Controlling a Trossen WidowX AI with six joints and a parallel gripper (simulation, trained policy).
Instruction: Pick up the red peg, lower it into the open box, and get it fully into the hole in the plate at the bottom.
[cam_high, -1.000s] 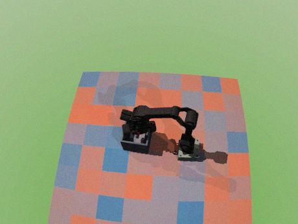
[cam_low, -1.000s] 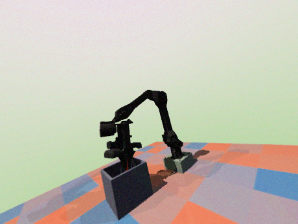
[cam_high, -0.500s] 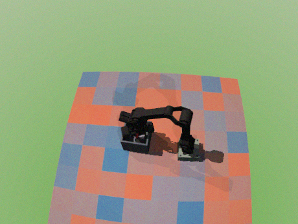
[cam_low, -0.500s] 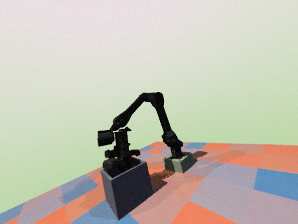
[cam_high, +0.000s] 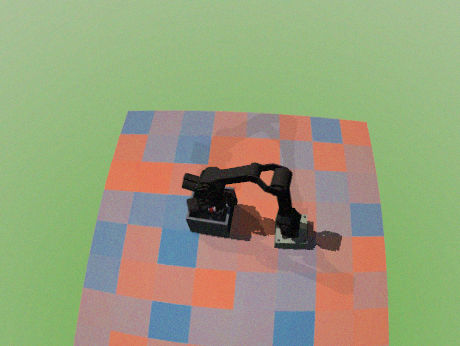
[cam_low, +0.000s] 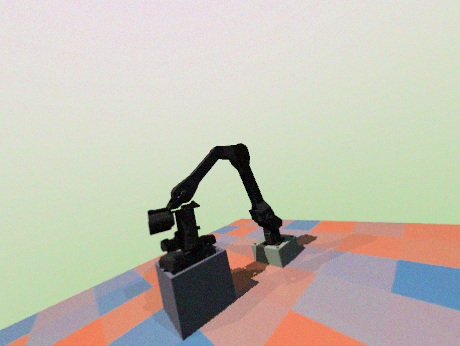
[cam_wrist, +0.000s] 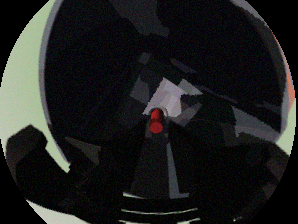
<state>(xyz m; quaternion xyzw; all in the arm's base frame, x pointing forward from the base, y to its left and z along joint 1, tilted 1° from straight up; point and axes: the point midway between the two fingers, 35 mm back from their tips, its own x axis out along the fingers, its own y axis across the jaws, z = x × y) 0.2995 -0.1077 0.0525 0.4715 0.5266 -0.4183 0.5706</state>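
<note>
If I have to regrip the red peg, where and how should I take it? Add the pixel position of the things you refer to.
I'd take the red peg (cam_high: 212, 209) (cam_wrist: 156, 127) by its top end, coming straight down through the open top of the dark box (cam_high: 207, 226) (cam_low: 206, 292) (cam_wrist: 44, 65). The peg is slim and round and shows end-on in the wrist view, with walls around it that would likely block a sideways approach.

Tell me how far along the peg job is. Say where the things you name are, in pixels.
Done: the red peg (cam_high: 212, 210) (cam_wrist: 156, 127) is down in the open box (cam_high: 207, 228) (cam_low: 205, 295) (cam_wrist: 43, 75), at the hole in the plate (cam_wrist: 172, 97).
In hand: the hand (cam_high: 212, 204) (cam_low: 187, 259) (cam_wrist: 157, 123) is at the box, fingers open around the peg.
Left: confirm full seating, since depth is unclear, then probably lift away.
</note>
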